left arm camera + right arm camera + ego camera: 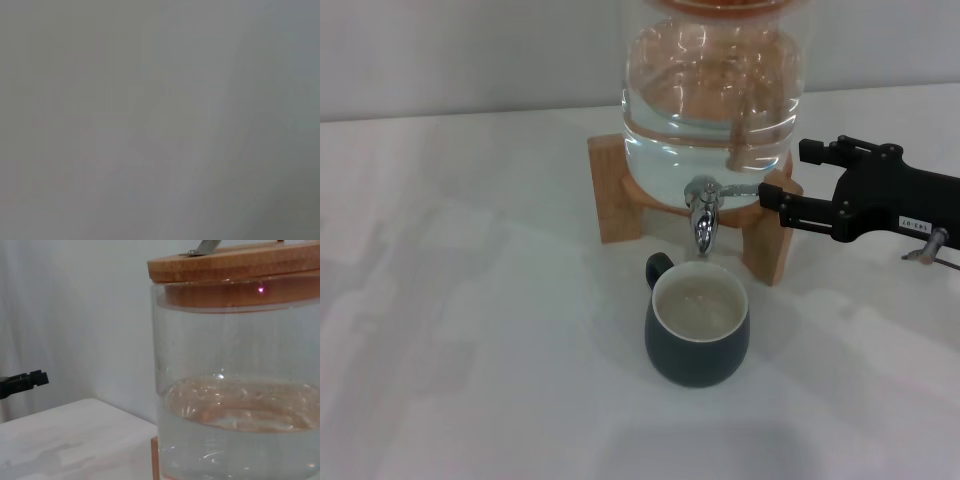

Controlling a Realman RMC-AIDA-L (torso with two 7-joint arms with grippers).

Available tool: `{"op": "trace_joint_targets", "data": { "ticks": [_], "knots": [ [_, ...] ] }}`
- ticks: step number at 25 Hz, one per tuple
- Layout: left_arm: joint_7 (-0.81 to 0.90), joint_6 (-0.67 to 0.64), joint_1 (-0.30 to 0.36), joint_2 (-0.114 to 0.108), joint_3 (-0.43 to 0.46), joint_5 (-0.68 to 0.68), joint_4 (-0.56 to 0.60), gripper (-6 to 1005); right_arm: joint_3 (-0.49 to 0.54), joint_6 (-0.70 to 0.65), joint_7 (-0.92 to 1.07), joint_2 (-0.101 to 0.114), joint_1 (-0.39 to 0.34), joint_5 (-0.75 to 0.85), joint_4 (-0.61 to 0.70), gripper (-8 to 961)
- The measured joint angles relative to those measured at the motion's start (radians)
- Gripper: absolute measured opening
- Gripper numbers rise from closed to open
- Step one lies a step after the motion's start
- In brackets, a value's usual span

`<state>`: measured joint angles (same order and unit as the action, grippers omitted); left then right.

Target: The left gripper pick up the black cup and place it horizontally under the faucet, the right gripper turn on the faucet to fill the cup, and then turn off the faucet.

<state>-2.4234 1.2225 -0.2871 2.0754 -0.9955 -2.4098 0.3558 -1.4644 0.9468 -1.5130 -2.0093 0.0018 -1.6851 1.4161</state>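
The black cup [697, 345] stands upright on the white table, its cream inside showing and its handle toward the jar. It sits right below the spout of the chrome faucet [703, 215]. The faucet's thin lever points toward my right gripper [788, 182]. That gripper is open at the lever's tip, one finger on either side, beside the stand's right leg. I cannot tell whether it touches the lever or whether water runs. The left gripper is out of view; the left wrist view shows only blank grey.
The clear glass jar [712, 95], part full of water, rests on a wooden stand [615, 190]. In the right wrist view the jar [235, 390] and its wooden lid [235, 262] are close. A black fingertip [25, 381] shows at that view's edge.
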Motion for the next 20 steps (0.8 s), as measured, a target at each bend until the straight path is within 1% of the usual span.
{"op": "trace_joint_targets", "data": {
  "ticks": [5,7,11,15,17,20],
  "knots": [
    [0.001,0.000,0.001,0.000,0.000,0.000,0.000,846,0.016,0.032,0.000,0.001,0.010,-0.001,-0.006,767],
    [0.000,0.000,0.002,0.000,0.000,0.000,0.000,846,0.036,0.074,-0.001,0.001,0.010,-0.006,-0.005,767],
    [-0.003,-0.004,0.001,0.000,0.000,0.000,0.000,845,0.105,0.189,-0.002,-0.001,0.006,-0.049,-0.008,767],
    [-0.011,-0.014,-0.001,0.000,0.000,-0.001,0.000,845,0.220,0.315,-0.028,0.000,0.002,-0.089,-0.046,767],
    [-0.023,-0.015,-0.001,0.000,0.003,-0.004,0.000,845,0.287,0.394,-0.074,0.000,0.006,-0.117,-0.100,767],
    [-0.037,-0.015,-0.003,0.000,0.018,-0.009,0.000,845,0.406,0.520,-0.177,0.000,0.016,-0.173,-0.223,767]
  ]
}}
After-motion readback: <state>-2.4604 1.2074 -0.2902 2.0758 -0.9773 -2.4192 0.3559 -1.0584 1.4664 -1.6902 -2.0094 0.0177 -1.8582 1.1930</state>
